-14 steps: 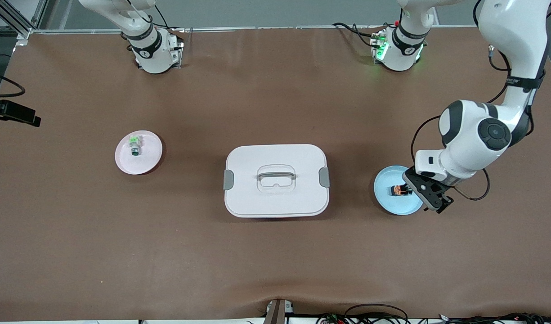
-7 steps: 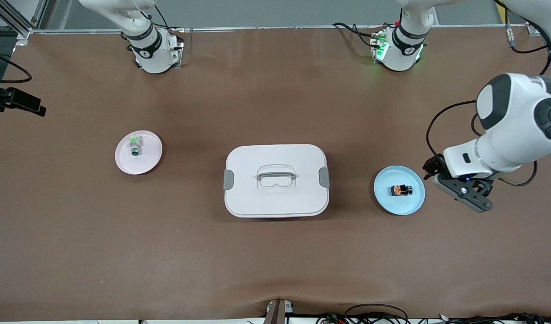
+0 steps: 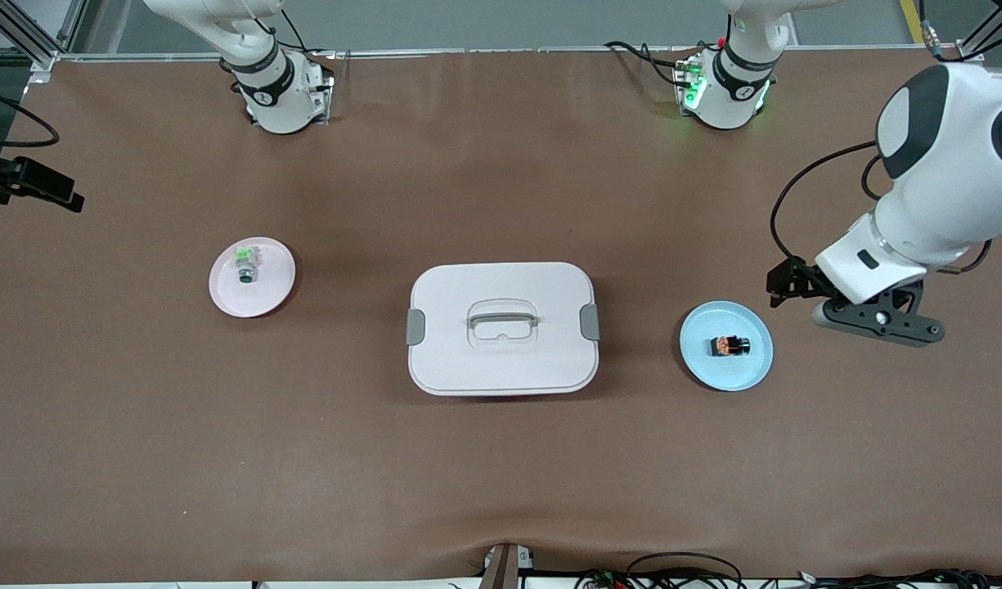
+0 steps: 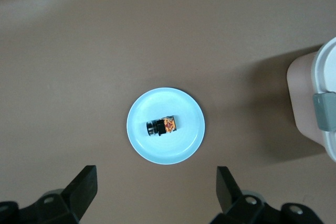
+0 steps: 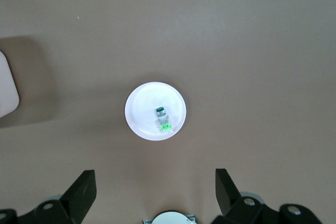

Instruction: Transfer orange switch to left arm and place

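Note:
The orange switch (image 3: 729,346) lies on its side on a small blue plate (image 3: 750,368), beside the box toward the left arm's end of the table. It also shows in the left wrist view (image 4: 164,126). The white box (image 3: 502,327) stands closed at mid-table. My left gripper (image 3: 875,321) hangs open and empty above the bare table beside the blue plate, toward the left arm's end; it also shows in its wrist view (image 4: 156,192). My right gripper (image 5: 155,192) is open and empty, high over the table near the pink plate, and shows at the left edge of the front view.
A pink plate (image 3: 265,293) holds a small green-topped grey switch (image 3: 244,263) toward the right arm's end; the switch also shows in the right wrist view (image 5: 163,118). The box's edge shows in both wrist views (image 4: 323,103) (image 5: 6,85). Brown mat covers the table.
My left gripper has drawn away from the blue plate toward the left arm's end and risen. The orange switch has stayed on the plate.

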{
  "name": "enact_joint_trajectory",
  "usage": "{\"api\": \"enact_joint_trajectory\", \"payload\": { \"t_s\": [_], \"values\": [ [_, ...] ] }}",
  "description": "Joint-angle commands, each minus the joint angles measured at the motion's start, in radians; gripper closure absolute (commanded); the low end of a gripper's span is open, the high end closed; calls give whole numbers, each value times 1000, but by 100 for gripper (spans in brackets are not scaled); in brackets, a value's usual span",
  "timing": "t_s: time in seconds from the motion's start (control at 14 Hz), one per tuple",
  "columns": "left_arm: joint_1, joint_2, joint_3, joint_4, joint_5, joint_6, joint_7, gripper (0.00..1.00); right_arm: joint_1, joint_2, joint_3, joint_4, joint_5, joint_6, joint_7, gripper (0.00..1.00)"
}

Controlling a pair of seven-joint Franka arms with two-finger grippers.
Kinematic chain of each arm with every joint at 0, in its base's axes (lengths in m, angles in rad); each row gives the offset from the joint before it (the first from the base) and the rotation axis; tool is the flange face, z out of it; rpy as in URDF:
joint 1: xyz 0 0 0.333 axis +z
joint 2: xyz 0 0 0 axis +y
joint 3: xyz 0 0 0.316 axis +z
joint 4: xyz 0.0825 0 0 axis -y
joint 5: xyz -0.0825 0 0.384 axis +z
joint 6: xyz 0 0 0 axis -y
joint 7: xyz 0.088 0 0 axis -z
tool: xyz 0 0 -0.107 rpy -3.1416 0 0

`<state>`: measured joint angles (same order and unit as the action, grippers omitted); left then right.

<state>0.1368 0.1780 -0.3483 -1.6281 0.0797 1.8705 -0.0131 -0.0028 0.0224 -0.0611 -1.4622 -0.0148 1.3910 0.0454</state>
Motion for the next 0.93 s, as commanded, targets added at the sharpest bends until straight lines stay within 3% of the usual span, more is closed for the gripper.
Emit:
{"api": "enact_joint_trajectory", "payload": {
  "t_s": [0.0,0.21,0.43,0.86],
  "values": [
    [-16,-38,26,-4,9,-28,-28,0,-49,-39,49,-35,18,16,1,0],
    [-156,-74,227,-9,2,-57,-8,0,-49,-55,50,-49,27,40,2,0],
    [-172,-121,245,-10,-63,-115,-4,0,-43,-68,50,-70,29,62,4,0],
    [-224,-250,288,-31,-69,-260,-45,0,-42,-68,46,-70,61,65,8,0]
  ]
}}
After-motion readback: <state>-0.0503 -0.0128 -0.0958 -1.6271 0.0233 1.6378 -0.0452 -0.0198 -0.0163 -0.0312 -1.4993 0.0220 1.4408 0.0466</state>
